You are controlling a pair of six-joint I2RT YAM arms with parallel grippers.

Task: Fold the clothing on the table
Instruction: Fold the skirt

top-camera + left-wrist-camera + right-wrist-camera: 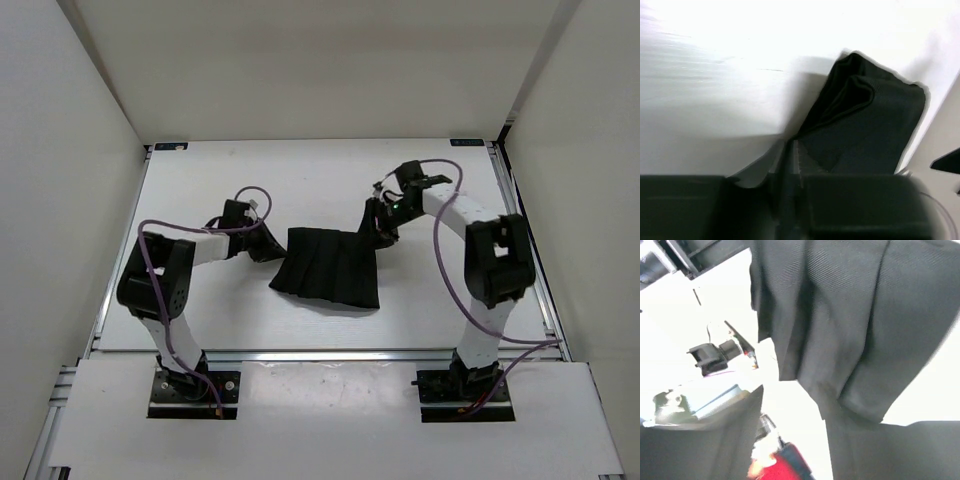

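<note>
A fold is judged to be under way. The clothing (325,270) lies nearly flat at the middle of the table (200,200). Its left edge is pinched by the left gripper (270,248). Farther right, the right gripper (383,228) is spread, with the fabric loose at its jaws. Next, the held edge should be carried across and laid flat. Counted: one garment, two grippers.

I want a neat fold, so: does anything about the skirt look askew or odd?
Yes: the clothing lies crooked on the table, though nearly flat. Its left edge is pinched by the left gripper, and its right corner bunches up at the right gripper. No damage shows.
</note>
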